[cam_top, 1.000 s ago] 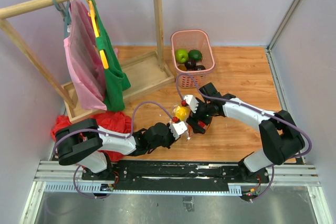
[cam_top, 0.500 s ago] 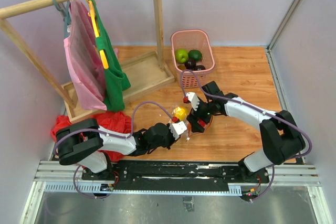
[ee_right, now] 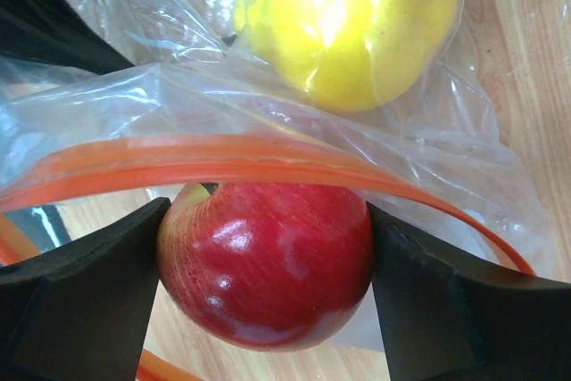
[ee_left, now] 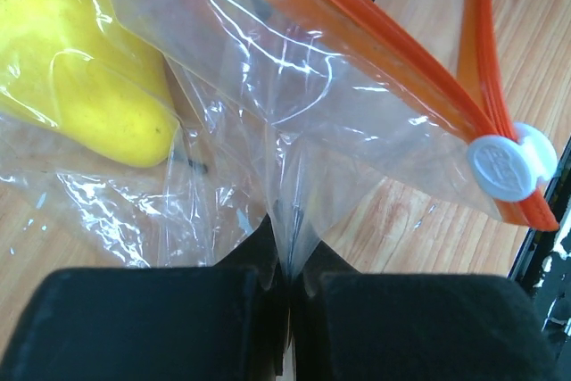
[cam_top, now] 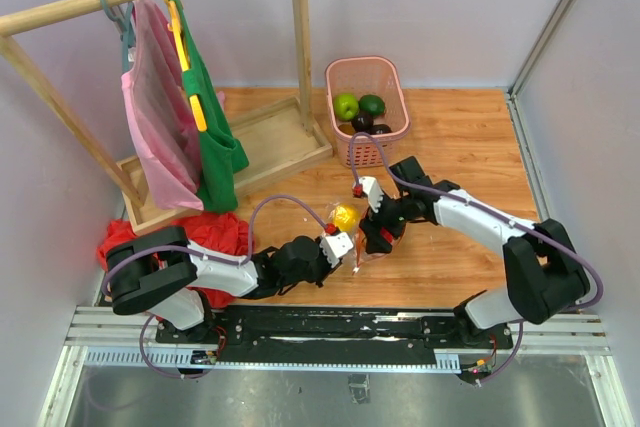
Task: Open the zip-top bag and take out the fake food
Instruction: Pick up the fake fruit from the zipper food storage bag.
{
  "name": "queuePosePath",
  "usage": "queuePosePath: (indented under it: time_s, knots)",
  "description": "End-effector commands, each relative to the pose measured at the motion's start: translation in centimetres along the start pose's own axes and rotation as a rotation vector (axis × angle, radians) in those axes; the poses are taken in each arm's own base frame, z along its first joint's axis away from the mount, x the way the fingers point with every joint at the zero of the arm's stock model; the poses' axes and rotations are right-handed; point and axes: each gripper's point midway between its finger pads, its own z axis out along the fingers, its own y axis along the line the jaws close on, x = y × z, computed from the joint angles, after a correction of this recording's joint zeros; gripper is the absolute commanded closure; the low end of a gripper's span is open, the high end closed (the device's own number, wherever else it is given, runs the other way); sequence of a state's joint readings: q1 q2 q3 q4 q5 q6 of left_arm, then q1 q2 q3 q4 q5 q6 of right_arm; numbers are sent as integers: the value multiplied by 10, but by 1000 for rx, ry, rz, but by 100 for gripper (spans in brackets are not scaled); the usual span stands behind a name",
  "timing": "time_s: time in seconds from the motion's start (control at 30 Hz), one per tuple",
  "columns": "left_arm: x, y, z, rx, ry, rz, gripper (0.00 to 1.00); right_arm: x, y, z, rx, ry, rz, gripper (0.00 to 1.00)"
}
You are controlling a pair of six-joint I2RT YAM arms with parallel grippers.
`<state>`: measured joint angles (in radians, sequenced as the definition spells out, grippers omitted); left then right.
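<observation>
Two hands are meeting over the middle of the wooden bench [cam_top: 460, 137]. The left hand [ee_left: 285, 287] is pinching a fold of the clear, crinkly zip-top bag [ee_left: 294, 104], its fingers clamped tight on the plastic. The right hand [ee_right: 266, 296] is gripping a glossy red plastic apple [ee_right: 268, 243] right against the bag's orange strip, while a yellow plastic fruit [ee_right: 357, 24] is lying inside the bag.

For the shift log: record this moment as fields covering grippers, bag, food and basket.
left gripper: shut on bag plastic
right gripper: shut on red apple, at the zip strip
bag: zip strips parted, slider at one end
in bag: yellow fruit
basket: green apple, darker pieces
</observation>
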<state>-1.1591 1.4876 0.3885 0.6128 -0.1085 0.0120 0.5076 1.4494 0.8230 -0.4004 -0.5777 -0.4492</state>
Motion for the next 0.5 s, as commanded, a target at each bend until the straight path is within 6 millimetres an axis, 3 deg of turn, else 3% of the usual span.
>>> queuePosePath:
  time_s: [0.0, 0.17, 0.47]
  knots:
    - [3, 1, -4, -12, -2, -23, 100, -12, 15, -16, -69, -55, 13, 44]
    - [4, 3, -5, -25, 5, -47, 100, -28, 31, -31, -151, -90, 3, 52]
    - [6, 3, -7, -41, 27, -88, 99, -27, 54, -69, -279, -141, -75, 56]
